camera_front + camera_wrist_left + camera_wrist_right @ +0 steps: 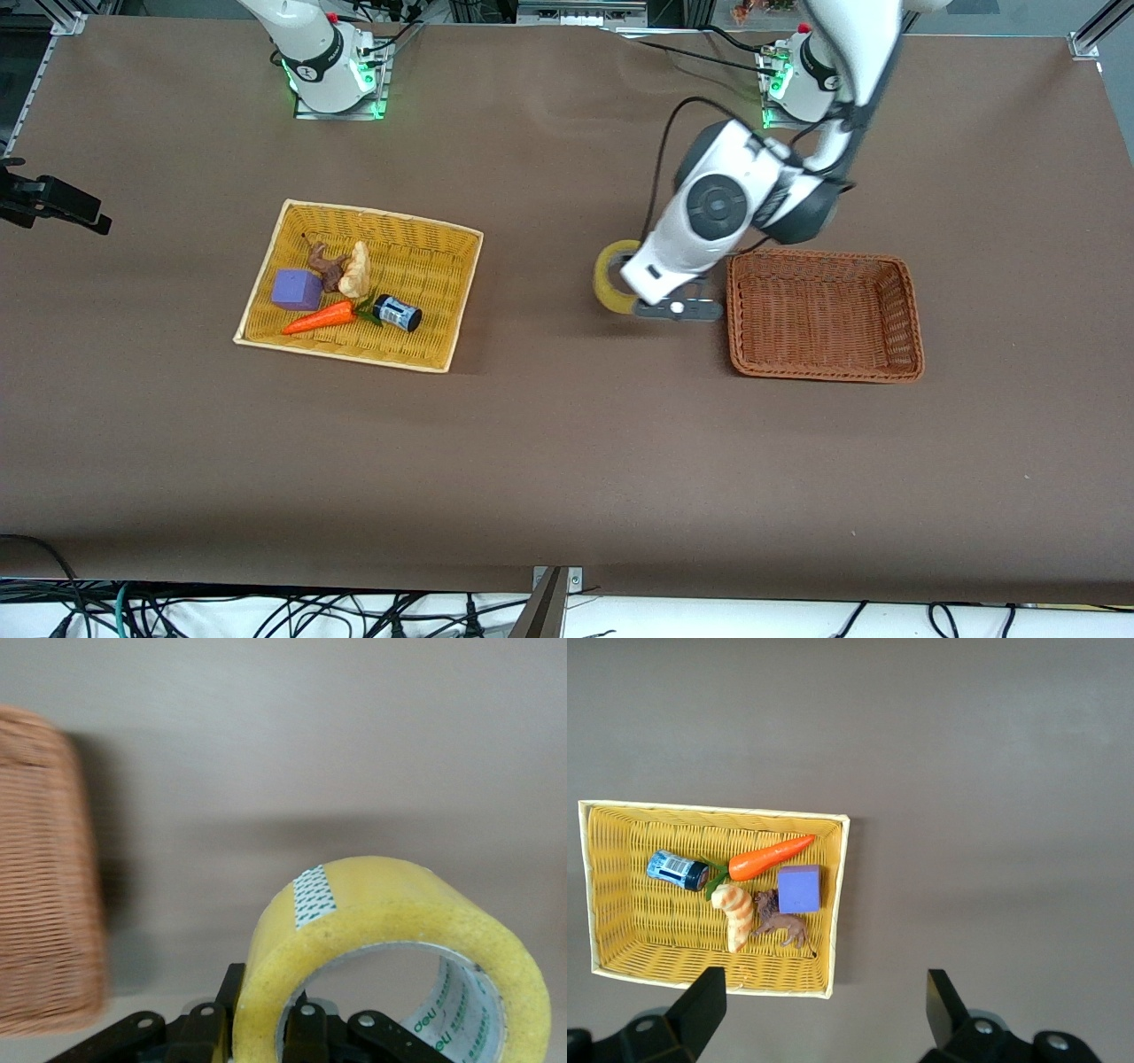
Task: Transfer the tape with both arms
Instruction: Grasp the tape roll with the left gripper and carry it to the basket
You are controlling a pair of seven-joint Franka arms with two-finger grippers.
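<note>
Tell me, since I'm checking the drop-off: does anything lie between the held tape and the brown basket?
Nothing visible does. The left gripper is shut on the tape, right beside the brown basket, which looks empty. The right gripper waits open to the left of the yellow basket.

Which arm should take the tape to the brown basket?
Left. Its end effector is shut on the tape right beside the brown basket; the right end effector hangs open to the left of the yellow basket.
</note>
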